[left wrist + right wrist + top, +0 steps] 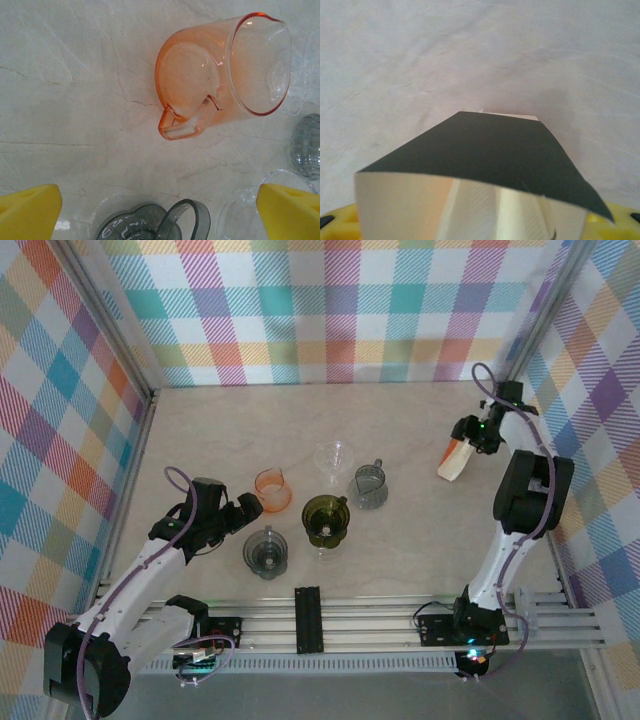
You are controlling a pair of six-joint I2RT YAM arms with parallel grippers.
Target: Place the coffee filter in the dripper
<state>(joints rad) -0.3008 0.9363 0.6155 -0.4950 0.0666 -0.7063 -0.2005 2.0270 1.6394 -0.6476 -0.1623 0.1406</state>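
Right claw [468,437] is pressed on the coffee filter [452,460], which hangs from its tips above the table [200,420], well apart from the clear cone dripper [334,457] on its left; left claw [243,516] is spread, with the orange jug [272,490] just ahead. I judge the thin paper can bend or slip, or the claw can knock the close-standing glassware. The table is pale and smooth, marble-like, and checked coloured cloth walls the room.
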